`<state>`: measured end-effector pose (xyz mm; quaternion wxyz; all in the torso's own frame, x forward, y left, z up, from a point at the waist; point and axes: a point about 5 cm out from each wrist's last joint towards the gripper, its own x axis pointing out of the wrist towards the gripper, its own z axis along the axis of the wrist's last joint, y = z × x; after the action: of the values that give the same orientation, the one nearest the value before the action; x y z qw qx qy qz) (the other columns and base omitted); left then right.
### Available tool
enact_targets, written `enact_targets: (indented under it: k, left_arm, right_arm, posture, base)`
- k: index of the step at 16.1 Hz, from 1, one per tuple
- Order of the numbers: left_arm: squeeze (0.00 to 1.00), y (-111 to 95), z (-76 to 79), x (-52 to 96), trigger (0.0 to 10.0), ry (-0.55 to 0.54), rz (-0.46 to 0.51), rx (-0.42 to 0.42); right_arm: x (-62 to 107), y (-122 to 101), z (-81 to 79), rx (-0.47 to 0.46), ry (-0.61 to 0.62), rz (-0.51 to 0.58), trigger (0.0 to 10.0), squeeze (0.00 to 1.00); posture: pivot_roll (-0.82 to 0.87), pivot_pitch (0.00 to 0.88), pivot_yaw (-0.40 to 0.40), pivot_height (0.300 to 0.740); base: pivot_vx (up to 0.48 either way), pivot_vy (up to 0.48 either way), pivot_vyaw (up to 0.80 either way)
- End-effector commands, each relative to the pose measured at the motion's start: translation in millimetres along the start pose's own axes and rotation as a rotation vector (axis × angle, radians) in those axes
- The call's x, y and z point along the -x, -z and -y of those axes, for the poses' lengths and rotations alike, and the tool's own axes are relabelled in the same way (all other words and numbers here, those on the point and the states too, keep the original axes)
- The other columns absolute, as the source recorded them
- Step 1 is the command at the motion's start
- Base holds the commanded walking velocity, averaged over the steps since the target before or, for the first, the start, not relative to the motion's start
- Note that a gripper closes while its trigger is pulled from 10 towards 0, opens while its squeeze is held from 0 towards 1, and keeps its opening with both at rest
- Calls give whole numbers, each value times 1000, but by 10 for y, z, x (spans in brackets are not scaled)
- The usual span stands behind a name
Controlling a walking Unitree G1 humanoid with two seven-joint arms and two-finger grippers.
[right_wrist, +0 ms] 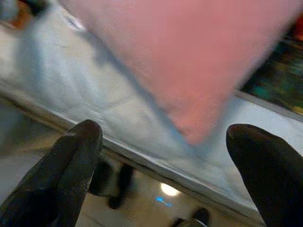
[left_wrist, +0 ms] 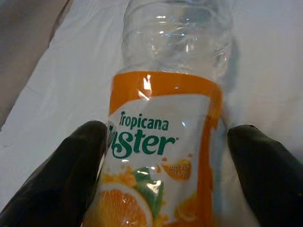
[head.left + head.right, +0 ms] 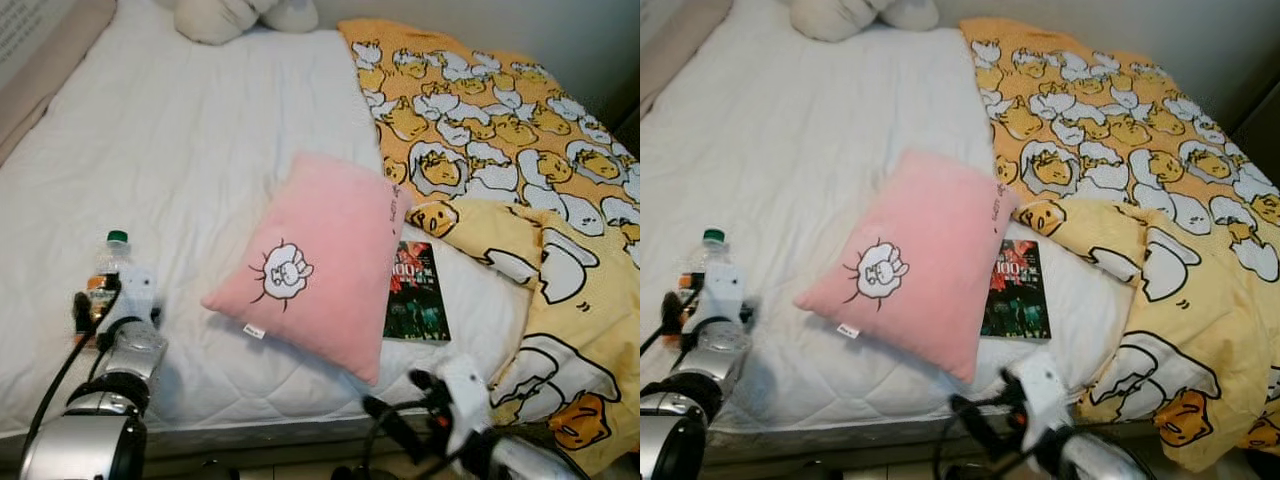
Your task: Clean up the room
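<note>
A clear Tropicana Twister bottle (image 3: 112, 262) with a green cap and an orange label (image 2: 165, 142) stands upright on the white bed near its front left edge. My left gripper (image 3: 95, 305) is open, with one black finger (image 2: 80, 165) on each side of the label. One finger touches the label and the other stands just off it. A pink pillow (image 3: 320, 260) with a small cartoon print lies in the middle of the bed. My right gripper (image 3: 398, 400) hangs open off the bed's front edge, below the pillow's near corner (image 1: 189, 56), with nothing between its fingers.
A dark book (image 3: 416, 292) lies flat, partly under the pillow's right side. A yellow patterned duvet (image 3: 500, 140) covers the right of the bed and spills over the front corner. A white plush (image 3: 215, 18) sits at the head. The mattress edge (image 1: 118, 118) and floor (image 1: 142, 203) are below.
</note>
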<state>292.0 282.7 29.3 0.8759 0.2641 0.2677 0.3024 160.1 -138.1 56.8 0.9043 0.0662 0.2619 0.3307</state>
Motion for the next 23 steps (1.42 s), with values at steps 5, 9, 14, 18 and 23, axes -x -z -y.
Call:
enact_targets:
  k: [5,9,14,18,23]
  left_arm:
    - [0,224,-48,-23,0,83,-166,35]
    - [0,169,11,-11,0,145,-115,57]
    - [0,88,345,192,0,305,26,195]
    - [0,-307,213,280,0,369,316,419]
    - [0,-1040,60,762,10000,562,760,638]
  right_arm:
    - [-88,-55,30,21,-119,2,10000,0]
    - [-141,-94,4,-2,-126,34,10000,0]
    - [-260,-283,72,5,-101,117,10000,0]
    - [-379,-852,324,37,241,425,10000,0]
    - [-309,-1006,645,211,642,566,10000,0]
  posture:
    - [-109,83,-155,740]
    - [-106,73,-138,740]
    - [-44,0,-89,740]
    - [86,0,-70,740]
    - [146,0,-83,740]
  base:
    - [0,0,0]
    - [0,0,0]
    - [0,0,0]
    - [0,0,0]
    - [0,-96,0]
